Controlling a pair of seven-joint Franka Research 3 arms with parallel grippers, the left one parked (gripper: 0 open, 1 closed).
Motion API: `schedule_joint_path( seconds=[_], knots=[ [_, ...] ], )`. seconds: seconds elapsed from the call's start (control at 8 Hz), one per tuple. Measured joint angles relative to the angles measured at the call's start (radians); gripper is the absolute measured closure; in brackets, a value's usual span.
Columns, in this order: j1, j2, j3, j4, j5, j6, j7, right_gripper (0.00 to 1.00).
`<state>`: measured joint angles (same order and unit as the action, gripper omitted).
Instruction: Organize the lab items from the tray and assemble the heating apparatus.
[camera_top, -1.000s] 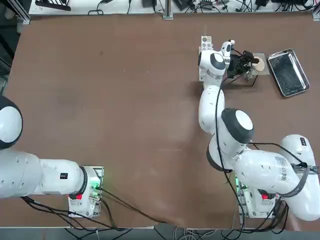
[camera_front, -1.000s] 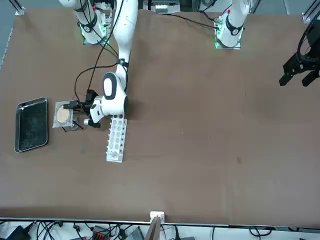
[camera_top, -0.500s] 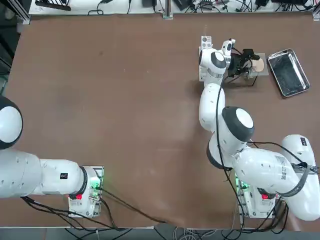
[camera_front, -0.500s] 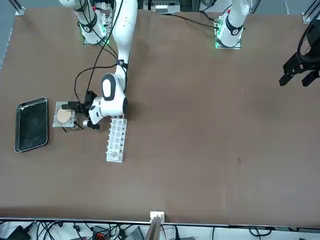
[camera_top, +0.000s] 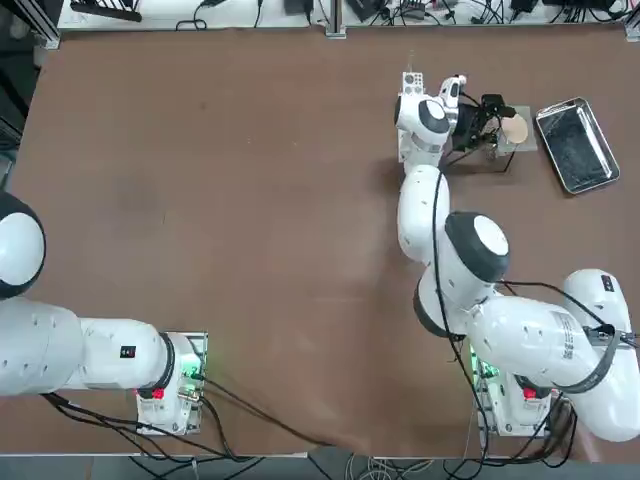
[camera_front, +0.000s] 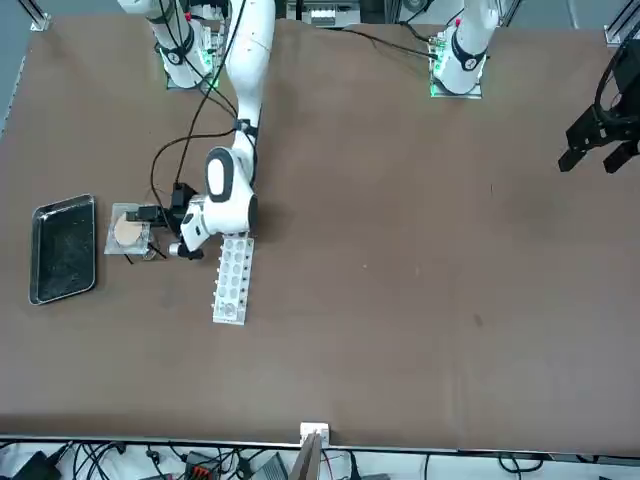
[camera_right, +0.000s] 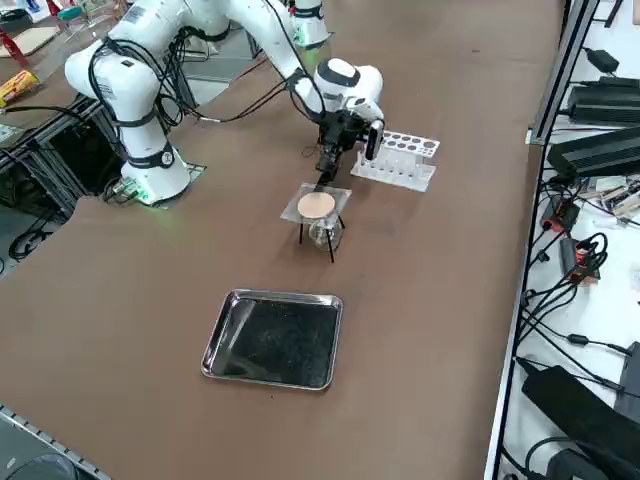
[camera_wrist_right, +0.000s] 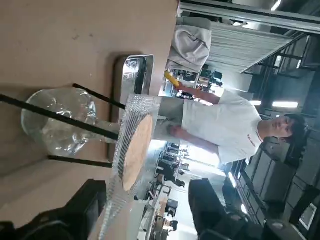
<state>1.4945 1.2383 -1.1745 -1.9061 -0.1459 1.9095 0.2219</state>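
Note:
The heating apparatus stands as a stack. The grey gauze mat (camera_right: 316, 205) with its beige centre lies on the black wire tripod (camera_right: 331, 243), and the clear glass burner (camera_right: 322, 233) sits under it. My right gripper (camera_right: 326, 174) is open at the mat's edge nearest the rack, gripping nothing. In the right wrist view the mat (camera_wrist_right: 131, 150) shows edge-on and runs down between my two fingers (camera_wrist_right: 86, 202), with the burner (camera_wrist_right: 56, 122) and tripod legs (camera_wrist_right: 60, 118) beyond. The shiny metal tray (camera_top: 575, 143) lies beside the stack with nothing in it.
The white test tube rack (camera_right: 401, 158) sits just behind my gripper, partly under the arm in the top view. A person in a white shirt (camera_wrist_right: 220, 125) stands beyond the table's edge in the right wrist view. Open brown tabletop spreads to the other side.
My right gripper has opened and let go of the mat, which now rests on the tripod. The gripper has drawn back slightly toward the rack.

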Motion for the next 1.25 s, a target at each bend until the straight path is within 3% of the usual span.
schedule_joint_path(
  seconds=[0.25, 0.38, 0.62, 0.88, 1.25],
  knots=[
    [0.004, -0.021, -0.021, 0.042, 0.065, -0.078, -0.063, 0.0],
    [0.008, -0.024, -0.055, 0.066, 0.104, -0.123, -0.123, 0.0],
    [0.02, -0.029, -0.165, 0.11, 0.219, -0.206, -0.261, 0.0],
    [0.029, -0.032, -0.305, 0.145, 0.347, -0.281, -0.383, 0.0],
    [0.013, -0.035, -0.481, 0.17, 0.55, -0.319, -0.47, 0.0]
  ],
)
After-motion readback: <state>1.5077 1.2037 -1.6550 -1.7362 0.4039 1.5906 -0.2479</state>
